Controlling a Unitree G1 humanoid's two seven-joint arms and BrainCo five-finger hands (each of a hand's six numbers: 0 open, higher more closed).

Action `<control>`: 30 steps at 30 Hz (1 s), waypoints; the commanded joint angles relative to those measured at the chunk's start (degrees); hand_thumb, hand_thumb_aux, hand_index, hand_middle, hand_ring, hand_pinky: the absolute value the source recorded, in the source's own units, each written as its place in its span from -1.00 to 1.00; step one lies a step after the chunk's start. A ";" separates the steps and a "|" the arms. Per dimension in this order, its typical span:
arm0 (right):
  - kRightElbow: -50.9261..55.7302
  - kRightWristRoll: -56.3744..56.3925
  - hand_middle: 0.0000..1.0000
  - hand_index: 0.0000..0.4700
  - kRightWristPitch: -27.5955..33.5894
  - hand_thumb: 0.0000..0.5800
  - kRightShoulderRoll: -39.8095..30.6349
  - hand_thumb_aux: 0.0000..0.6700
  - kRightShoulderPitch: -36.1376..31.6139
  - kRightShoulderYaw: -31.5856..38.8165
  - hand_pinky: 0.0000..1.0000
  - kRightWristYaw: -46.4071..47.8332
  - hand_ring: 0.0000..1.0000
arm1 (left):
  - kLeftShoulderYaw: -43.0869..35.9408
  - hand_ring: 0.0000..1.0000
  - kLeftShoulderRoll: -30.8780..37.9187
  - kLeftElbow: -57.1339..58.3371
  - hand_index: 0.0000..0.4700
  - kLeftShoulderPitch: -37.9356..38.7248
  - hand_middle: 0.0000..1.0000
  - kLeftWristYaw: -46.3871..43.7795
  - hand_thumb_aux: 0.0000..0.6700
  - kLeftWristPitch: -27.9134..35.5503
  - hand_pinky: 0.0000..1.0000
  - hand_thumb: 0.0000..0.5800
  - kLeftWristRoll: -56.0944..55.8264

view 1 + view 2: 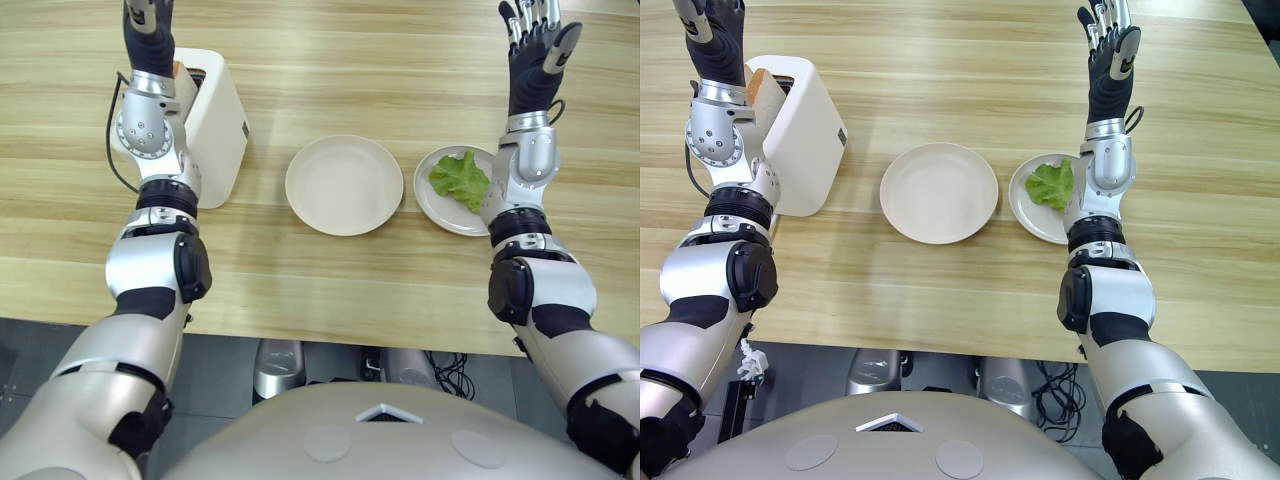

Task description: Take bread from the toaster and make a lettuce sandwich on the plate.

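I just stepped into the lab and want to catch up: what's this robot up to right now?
It is set up to make a lettuce sandwich, but nothing has reached the middle plate, which is empty. The bread sits in the toaster on the robot's left, with the left hand raised close by it. The lettuce lies on a smaller plate to the right. The right hand is raised and open beyond that plate.
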 commanded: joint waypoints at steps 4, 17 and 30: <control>-2.35 0.17 -1.00 -1.00 -0.07 -1.00 -0.72 -1.00 1.05 -0.04 -1.00 -0.08 -1.00 | -0.79 -1.00 -0.37 -2.31 -1.00 1.41 -1.00 -0.57 -1.00 0.61 -1.00 -1.00 -0.48; -2.71 -0.31 -1.00 -1.00 0.43 -1.00 -0.59 -1.00 1.12 0.37 -1.00 -0.48 -1.00 | -3.96 -1.00 4.03 -3.97 -1.00 2.87 -1.00 8.56 -1.00 2.36 -1.00 -1.00 10.58; -3.36 -0.72 -1.00 -1.00 0.55 -1.00 -0.10 -1.00 1.46 1.19 -1.00 -0.64 -1.00 | -17.33 -1.00 27.16 -21.39 -1.00 13.95 -1.00 40.58 -1.00 31.88 -1.00 -1.00 54.09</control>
